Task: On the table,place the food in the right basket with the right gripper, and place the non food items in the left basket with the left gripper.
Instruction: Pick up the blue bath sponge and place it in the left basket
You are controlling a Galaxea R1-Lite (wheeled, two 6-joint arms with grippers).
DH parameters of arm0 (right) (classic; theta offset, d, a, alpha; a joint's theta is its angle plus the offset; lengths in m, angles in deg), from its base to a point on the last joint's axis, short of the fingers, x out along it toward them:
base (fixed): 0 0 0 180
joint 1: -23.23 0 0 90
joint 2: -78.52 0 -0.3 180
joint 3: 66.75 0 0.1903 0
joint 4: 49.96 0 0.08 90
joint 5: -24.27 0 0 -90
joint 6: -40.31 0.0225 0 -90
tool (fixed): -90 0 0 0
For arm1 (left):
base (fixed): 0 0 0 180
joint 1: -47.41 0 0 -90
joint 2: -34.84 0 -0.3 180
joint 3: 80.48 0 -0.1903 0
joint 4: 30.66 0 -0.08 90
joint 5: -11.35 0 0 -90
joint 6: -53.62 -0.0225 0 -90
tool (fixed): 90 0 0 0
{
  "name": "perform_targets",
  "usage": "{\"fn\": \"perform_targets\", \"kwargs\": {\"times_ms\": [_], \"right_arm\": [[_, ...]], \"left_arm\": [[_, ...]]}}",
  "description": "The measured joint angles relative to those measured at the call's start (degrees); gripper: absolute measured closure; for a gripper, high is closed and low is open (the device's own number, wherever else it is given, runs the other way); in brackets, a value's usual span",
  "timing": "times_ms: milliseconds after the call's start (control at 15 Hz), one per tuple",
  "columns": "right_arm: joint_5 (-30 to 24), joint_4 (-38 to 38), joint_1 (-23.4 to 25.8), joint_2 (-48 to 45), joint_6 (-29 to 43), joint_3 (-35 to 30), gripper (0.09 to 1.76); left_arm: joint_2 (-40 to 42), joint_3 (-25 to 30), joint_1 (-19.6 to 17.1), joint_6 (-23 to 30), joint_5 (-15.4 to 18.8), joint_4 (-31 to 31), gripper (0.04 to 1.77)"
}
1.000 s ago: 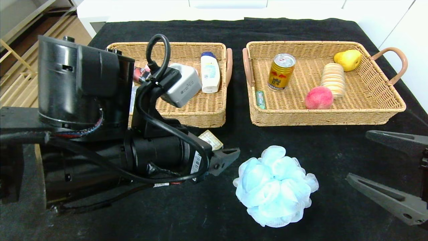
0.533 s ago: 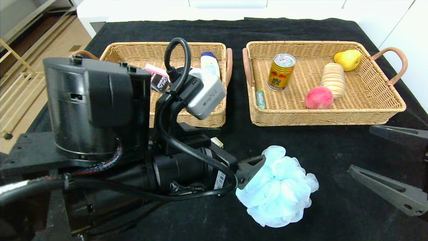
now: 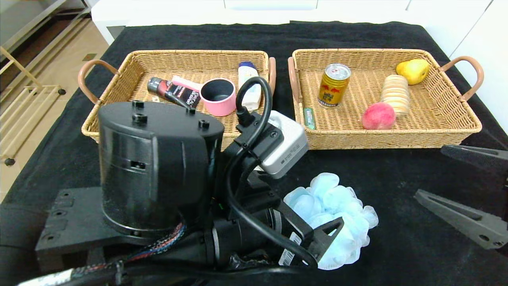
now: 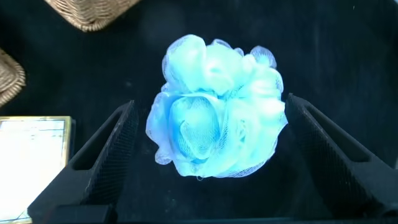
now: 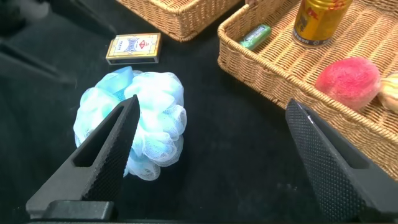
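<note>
A light blue mesh bath sponge (image 3: pixel 341 200) lies on the black table in front of the baskets. My left gripper (image 3: pixel 319 232) is open, above and short of it. In the left wrist view the sponge (image 4: pixel 217 118) appears between the two spread fingers of the left gripper (image 4: pixel 210 106), which do not press it. A playing card box (image 5: pixel 133 48) lies beside the sponge, also in the left wrist view (image 4: pixel 31 155); my left arm hides it in the head view. My right gripper (image 3: pixel 434 172) is open and empty at the right, seen too in its own view (image 5: pixel 212 106).
The left basket (image 3: pixel 119 75) holds a black tube (image 3: pixel 170 91), a pink cup (image 3: pixel 217 96) and a white bottle (image 3: pixel 248 79). The right basket (image 3: pixel 456 115) holds a gold can (image 3: pixel 333 85), a peach (image 3: pixel 378 116), a pear (image 3: pixel 413 70), a striped roll (image 3: pixel 395 94) and a green pack (image 3: pixel 309 118).
My left arm has swung right and toward the front edge, bringing its open fingers from beside the card box to above and short of the sponge. The right gripper has barely moved.
</note>
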Motion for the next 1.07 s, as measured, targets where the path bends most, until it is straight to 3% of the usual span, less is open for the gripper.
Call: {"fn": "perform_targets", "kwargs": {"times_ms": [733, 1067], "right_arm": [[-0.33, 0.09, 1.05, -1.38, 1.44, 0.57, 0.14], [-0.33, 0.07, 1.10, -1.94, 1.55, 0.66, 0.14]], "left_arm": [[-6.51, 1.02, 1.55, -0.04, -0.30, -0.38, 0.09], [-9.84, -0.05, 1.13, 0.05, -2.27, -0.52, 0.09]]}}
